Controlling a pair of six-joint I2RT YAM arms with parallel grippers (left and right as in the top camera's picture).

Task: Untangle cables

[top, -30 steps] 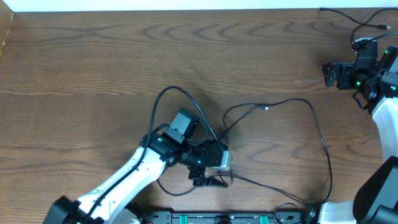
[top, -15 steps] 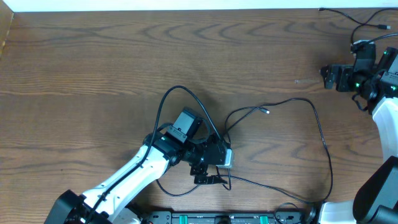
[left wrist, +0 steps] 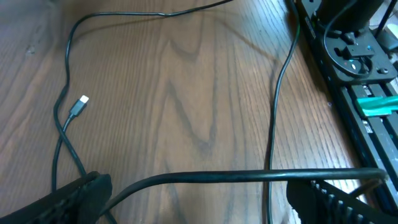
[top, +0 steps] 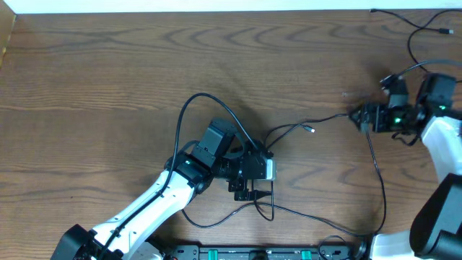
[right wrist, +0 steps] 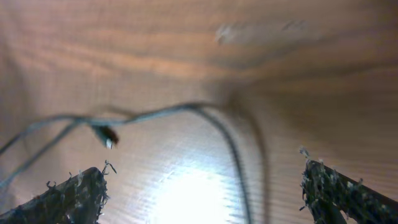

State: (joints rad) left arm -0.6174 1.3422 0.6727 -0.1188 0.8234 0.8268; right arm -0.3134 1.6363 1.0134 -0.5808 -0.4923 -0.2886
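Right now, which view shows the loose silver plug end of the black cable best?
Left wrist view: the plug end is sharp, close and unobstructed. Overhead it is only a tiny bright speck. The right wrist view is blurred, showing a plug-like tip, probably the same one.

Setting reads as a robotics lab bench. A wood-grain table (top: pixel 108 87) carries two white-and-black robot arms, the left arm (top: pixel 155 206) and the right arm (top: pixel 442 141), one at each side. A black mounting rail (top: pixel 260 253) with green fittings runs along the near edge, with a plain pale strip (top: pixel 216 6) along the far edge.
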